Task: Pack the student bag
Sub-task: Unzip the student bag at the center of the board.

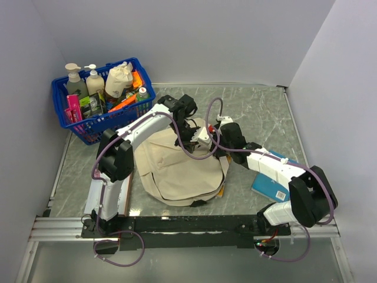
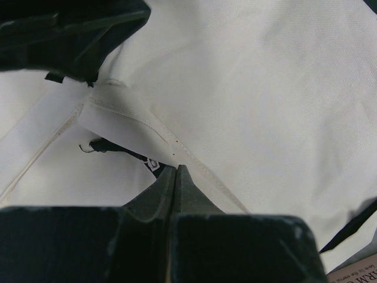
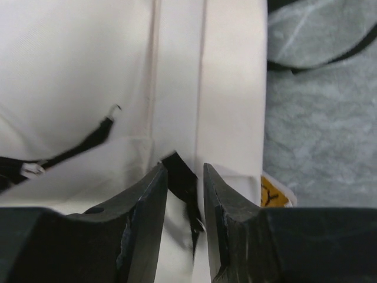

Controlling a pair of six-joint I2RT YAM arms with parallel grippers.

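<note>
The cream student bag (image 1: 174, 171) lies flat mid-table, its top end, with the black handle, toward the near side. My left gripper (image 1: 192, 131) is over the middle of the bag. In the left wrist view its jaws (image 2: 176, 169) are pressed shut at a stitched fabric edge of the bag (image 2: 247, 88), beside a small black label (image 2: 152, 164). My right gripper (image 1: 215, 143) is at the bag's far right corner. Its jaws (image 3: 184, 171) stand a little apart around a black strap tab (image 3: 182, 177) on the bag (image 3: 76, 71), which looks blurred.
A blue basket (image 1: 63, 115) with bottles and a cloth pouch (image 1: 119, 79) stands at the back left. A blue book (image 1: 270, 187) lies under my right arm. A book (image 1: 125, 200) lies by the left arm's base. A yellow cover (image 3: 271, 193) shows under the bag's right edge.
</note>
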